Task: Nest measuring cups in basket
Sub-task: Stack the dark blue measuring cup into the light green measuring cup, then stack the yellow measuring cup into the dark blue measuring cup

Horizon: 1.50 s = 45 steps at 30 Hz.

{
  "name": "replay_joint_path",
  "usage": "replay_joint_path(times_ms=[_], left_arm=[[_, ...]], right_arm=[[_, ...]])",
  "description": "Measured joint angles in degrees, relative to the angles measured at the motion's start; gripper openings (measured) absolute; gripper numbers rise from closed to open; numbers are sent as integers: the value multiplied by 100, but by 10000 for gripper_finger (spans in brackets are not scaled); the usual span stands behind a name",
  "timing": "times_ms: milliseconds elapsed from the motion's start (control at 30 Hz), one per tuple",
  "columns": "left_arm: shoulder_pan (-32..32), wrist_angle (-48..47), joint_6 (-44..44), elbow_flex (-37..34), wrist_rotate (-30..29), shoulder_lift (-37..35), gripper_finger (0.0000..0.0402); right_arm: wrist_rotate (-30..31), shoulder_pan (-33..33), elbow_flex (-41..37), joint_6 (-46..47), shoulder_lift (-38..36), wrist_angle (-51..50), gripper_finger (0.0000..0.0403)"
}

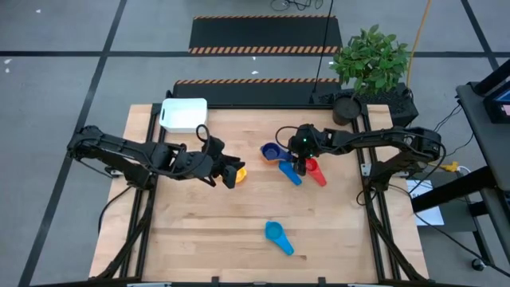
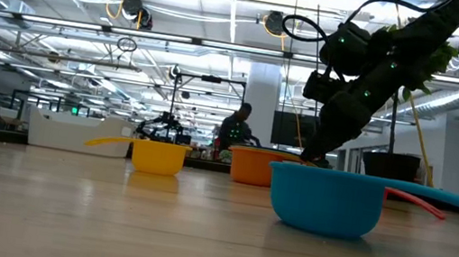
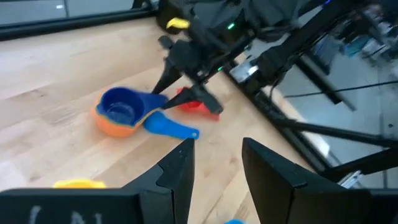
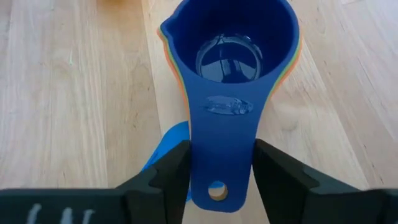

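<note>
In the high view, the nesting step is judged to be under way: a dark blue cup (image 1: 272, 151) sits in an orange cup near the frame's centre, with the right gripper (image 1: 300, 165) lowered over its handle end. A lighter blue cup (image 1: 289, 173) and a red cup (image 1: 315, 171) lie just beside it. Another lighter blue cup (image 1: 278, 237) lies well apart, at lower centre. The basket (image 1: 184, 114) is seen at upper left of the table, holding nothing visible. The left gripper (image 1: 226, 174) is seen left of centre with a yellow cup (image 1: 239, 173) at its tip; whether the cup is held cannot be told here.

In the low view, a light blue cup (image 2: 324, 200) fills the right foreground, with a yellow cup (image 2: 157, 156) and an orange cup (image 2: 251, 166) behind it. The basket (image 2: 74, 131) is seen far left.

In the left wrist view, the left fingers (image 3: 177, 171) are seen set narrowly apart with nothing between them.

In the right wrist view, the dark blue handle (image 4: 222, 149) is bracketed by the right fingers (image 4: 171, 177), which stand at its edges; a firm clamp cannot be confirmed. Next, a full release of the handle and a move away from the nested cups are judged to be called for.
</note>
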Motion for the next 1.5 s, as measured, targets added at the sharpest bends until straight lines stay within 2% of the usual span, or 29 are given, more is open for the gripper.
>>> replay_joint_path(times_ms=[133, 233, 333, 467, 633, 733, 833, 967, 1067, 1200, 1300, 1400, 1500], left_arm=[[0, -996, -698, 0, -148, -2, 136], [42, -1790, -1197, 0, -44, -2, 136], [84, -2261, -1161, 0, 269, -2, 144], [175, -2614, -642, -4, 542, 1, 179], [376, -2604, 401, -256, 693, 18, 255], [579, -2426, 931, -540, 1174, 19, 301], [726, -2004, 1513, -831, 1539, 27, 327], [799, -1442, 2465, -1207, 1873, 26, 326], [973, -1118, 2768, -1532, 2184, 67, 311], [1123, -1083, 3016, -1797, 2180, 66, 297], [1101, -1076, 3558, -2025, 2051, 66, 295], [1069, -980, 4081, -2257, 2048, 66, 304], [1073, -814, 4320, -2550, 1899, 66, 329]], right_arm=[[-3, 2, 0, 200, -126, -19, 194], [26, 2, -2, 354, -290, -134, 216], [35, 2, 0, 588, -479, -217, 229], [26, 63, -2, 1169, -791, -281, 233], [4, 388, -1, 2550, -1413, -294, 232], [13, 720, -1, 3434, -1831, -224, 232], [256, 1113, 0, 4447, -2157, -201, 231], [628, 1732, 0, 5640, -2346, -181, 230], [1048, 2274, -2, 6156, -2311, -41, 230], [1680, 2959, 0, 6330, -2097, 383, 231], [2107, 3314, 0, 6419, -1856, 770, 231], [2251, 3490, -2, 6478, -1610, 1138, 231], [2243, 3574, -2, 6480, -1403, 1569, 231]])
